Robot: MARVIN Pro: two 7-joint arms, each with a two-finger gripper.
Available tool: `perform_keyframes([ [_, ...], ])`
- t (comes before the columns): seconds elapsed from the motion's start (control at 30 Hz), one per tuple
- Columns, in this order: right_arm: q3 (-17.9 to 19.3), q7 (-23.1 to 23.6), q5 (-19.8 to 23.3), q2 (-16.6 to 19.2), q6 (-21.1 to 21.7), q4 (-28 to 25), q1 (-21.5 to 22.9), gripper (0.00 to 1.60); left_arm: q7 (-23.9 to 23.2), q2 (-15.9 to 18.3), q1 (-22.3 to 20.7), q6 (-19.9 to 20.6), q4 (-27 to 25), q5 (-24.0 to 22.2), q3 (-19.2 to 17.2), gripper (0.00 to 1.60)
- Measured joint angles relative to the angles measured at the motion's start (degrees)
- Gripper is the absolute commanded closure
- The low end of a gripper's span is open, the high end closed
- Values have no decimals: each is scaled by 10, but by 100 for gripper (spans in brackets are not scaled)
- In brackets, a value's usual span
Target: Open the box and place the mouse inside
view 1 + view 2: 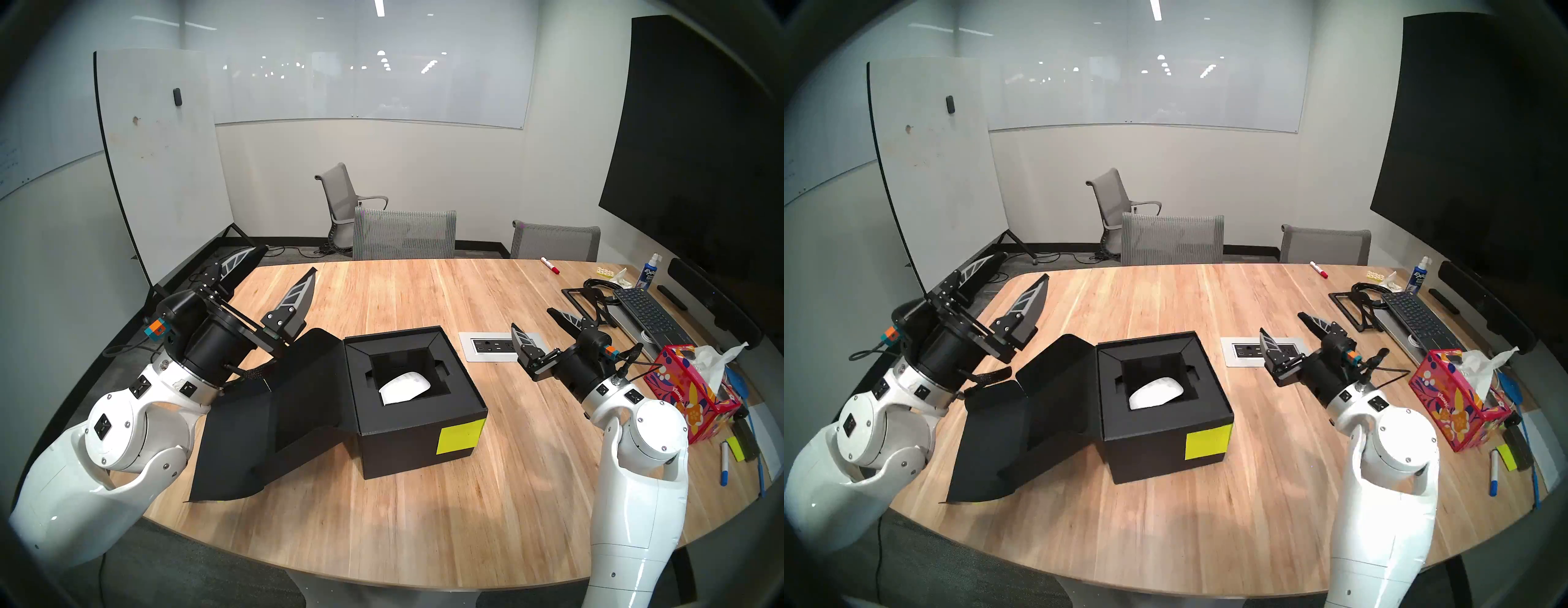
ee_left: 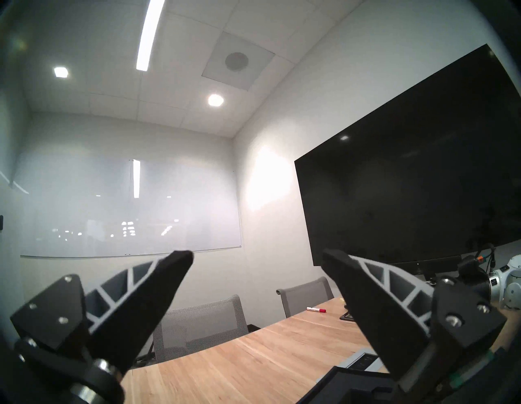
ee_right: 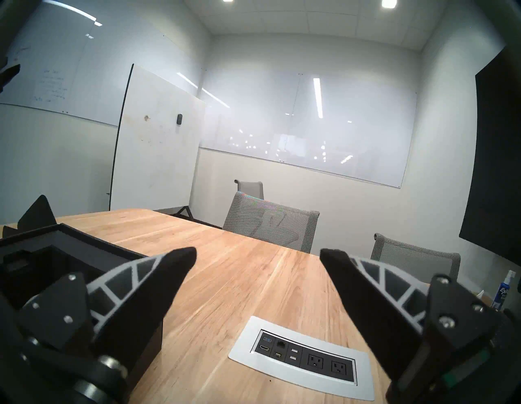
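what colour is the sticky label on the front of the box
Neon yellow-green label on the black box, clearest in the head view.

box (image 1: 418,420) mid-table, top unobstructed | flap lid (image 1: 271,424) sprawls left, under the left tool (image 1: 278,267) | bare table (image 1: 424,293) behind and in front | right edge crowded: tissue box (image 1: 689,395), keyboard (image 1: 649,316)

Grey mesh chairs (image 1: 404,234) are standing at the wooden table's (image 1: 382,530) twelve o'clock edge; a dark screen (image 1: 700,161) is hanging at two o'clock.
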Motion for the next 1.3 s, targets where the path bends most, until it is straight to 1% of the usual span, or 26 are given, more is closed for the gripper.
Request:
perform_keyframes([
  [0.27, 0, -1, 0, 0, 0, 0, 0, 0, 1, -2, 53, 0, 1, 9, -12, 0],
  [0.37, 0, -1, 0, 0, 0, 0, 0, 0, 1, -6, 81, -1, -1, 12, -23, 0],
  [0.63, 0, -2, -1, 0, 0, 0, 0, 0, -6, -21, 134, -6, -3, 16, -54, 0],
  [0.73, 0, -2, -1, 0, 0, 0, 0, 0, -8, -30, 155, -7, -6, 17, -71, 0],
  [0.97, -1, -3, -1, -1, 0, 0, 0, 0, -16, -47, 202, -4, -57, 6, -127, 0],
  [1.13, -1, -3, -1, -1, 0, 0, 0, 0, -22, -71, 237, 21, -76, -4, -168, 0],
  [1.3, -1, -3, -1, -1, 0, 0, 0, 0, -33, -101, 271, 60, -84, -13, -205, 0],
])
